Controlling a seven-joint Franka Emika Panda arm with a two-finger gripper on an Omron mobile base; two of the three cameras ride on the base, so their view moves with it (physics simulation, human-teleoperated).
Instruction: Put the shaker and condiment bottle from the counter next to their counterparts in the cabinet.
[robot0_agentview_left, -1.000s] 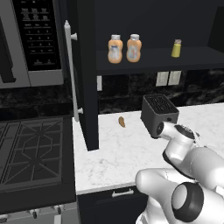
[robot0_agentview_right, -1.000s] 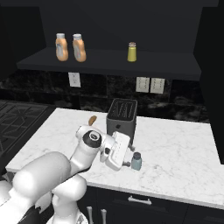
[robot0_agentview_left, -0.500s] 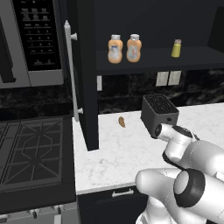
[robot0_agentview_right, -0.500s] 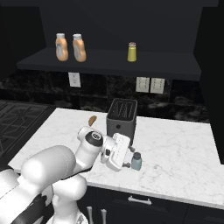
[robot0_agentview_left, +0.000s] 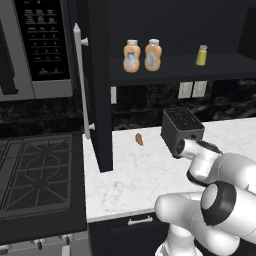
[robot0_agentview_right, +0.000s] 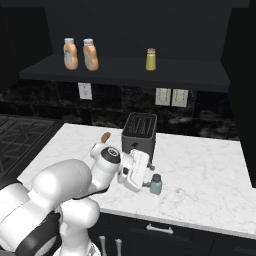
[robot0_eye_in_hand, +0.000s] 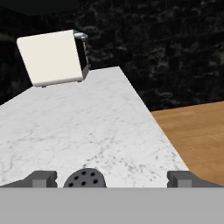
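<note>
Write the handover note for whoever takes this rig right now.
Pincer: open, holding nothing, low over the counter with the shaker just ahead of its fingertips.
Both orange bottles stand together on the cabinet shelf; the yellow-green shaker stands alone further along.
Done: condiment bottle placed.
Left: close on the shaker, lift it, set it beside the yellow-green one.

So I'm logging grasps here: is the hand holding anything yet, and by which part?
Nothing is held. The hand is open, its fingers standing wide just short of the shaker cap, not closed on it.
</note>
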